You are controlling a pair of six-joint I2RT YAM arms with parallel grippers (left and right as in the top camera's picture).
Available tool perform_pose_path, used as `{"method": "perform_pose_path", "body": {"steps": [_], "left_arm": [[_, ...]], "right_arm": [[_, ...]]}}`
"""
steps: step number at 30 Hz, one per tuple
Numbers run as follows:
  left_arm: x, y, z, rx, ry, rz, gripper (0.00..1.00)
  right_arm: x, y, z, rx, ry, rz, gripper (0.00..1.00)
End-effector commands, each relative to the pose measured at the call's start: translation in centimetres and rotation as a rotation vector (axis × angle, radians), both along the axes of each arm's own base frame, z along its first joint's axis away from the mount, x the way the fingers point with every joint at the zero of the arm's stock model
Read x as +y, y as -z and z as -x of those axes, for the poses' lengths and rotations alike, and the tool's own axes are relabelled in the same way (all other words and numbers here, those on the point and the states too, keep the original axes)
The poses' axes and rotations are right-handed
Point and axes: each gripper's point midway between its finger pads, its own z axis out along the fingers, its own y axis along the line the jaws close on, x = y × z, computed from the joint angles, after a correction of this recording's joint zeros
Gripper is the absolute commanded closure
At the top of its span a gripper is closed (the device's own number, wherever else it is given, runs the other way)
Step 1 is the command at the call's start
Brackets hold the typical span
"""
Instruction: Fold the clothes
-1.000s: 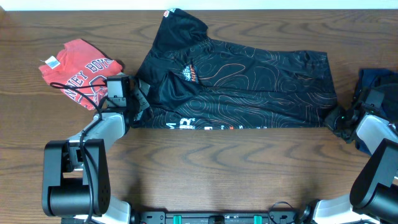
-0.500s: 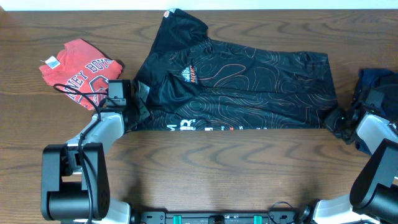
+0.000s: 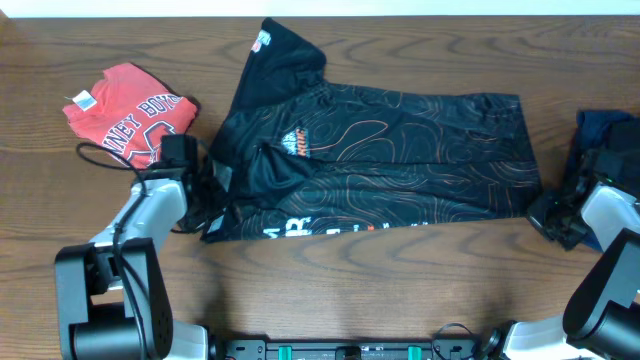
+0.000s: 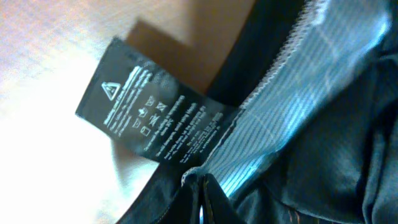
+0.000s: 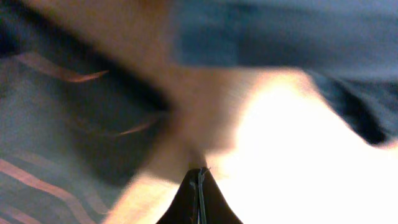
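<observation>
At near-left hem corner: left gripper (image 3: 212, 188) pinching black T-shirt (image 3: 400, 150), care label (image 4: 155, 118) beside tips. Right gripper (image 3: 548, 212) pressed together at shirt's right corner; hold on cloth unclear, view blurred. Shirt spread mid-table (image 3: 350, 280), skewed. Risk: uneven pull, right side slips, fold goes crooked.

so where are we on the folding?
Done: the red T-shirt looks roughly folded at the far left. In hand: the black T-shirt lies partly folded across the middle; the left claw is shut on its near corner by the care label, the right claw is shut at the opposite corner, grip unclear in the blur. Left: finishing the black one, then the navy T-shirt bunched at the right edge.
</observation>
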Motion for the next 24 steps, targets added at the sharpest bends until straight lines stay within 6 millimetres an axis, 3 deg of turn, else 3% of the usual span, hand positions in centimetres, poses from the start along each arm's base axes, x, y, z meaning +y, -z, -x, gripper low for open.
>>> {"method": "perform_pose_path", "body": {"steps": [1, 5, 7, 8, 9, 10, 11, 18, 24], "left_arm": [[1.3, 1.2, 3.5, 0.108, 0.009, -0.031, 0.94], [1.4, -1.3, 3.4, 0.043, 0.058, -0.046, 0.94], [1.2, -2.9, 2.8, -0.026, 0.059, -0.037, 0.91], [0.9, -3.6, 2.5, -0.059, 0.062, -0.025, 0.83], [0.6, -4.4, 2.1, -0.097, 0.064, -0.011, 0.63], [0.4, -5.1, 1.9, -0.127, 0.066, -0.005, 0.49], [0.4, -5.7, 1.7, -0.152, 0.067, -0.005, 0.42], [-1.0, -8.8, -0.2, -0.319, 0.095, 0.057, 0.42], [-3.1, -9.4, -1.5, -0.377, 0.158, 0.114, 0.43]], "right_arm": [[-0.7, -0.5, 1.8, 0.024, 0.048, 0.025, 0.99], [-0.8, -3.2, 1.1, -0.065, 0.044, 0.055, 0.96], [-0.2, -4.8, -0.1, -0.152, 0.002, 0.041, 0.89], [0.1, -5.4, -0.8, -0.195, -0.018, 0.032, 0.87], [0.4, -6.1, -1.5, -0.241, -0.036, 0.026, 0.85], [0.6, -6.7, -2.1, -0.278, -0.051, 0.021, 0.83], [0.8, -7.3, -2.8, -0.318, -0.071, 0.019, 0.83], [2.0, -7.2, -5.2, -0.372, -0.169, 0.018, 0.82], [3.3, -5.4, -6.9, -0.362, -0.232, 0.002, 0.75]]}}
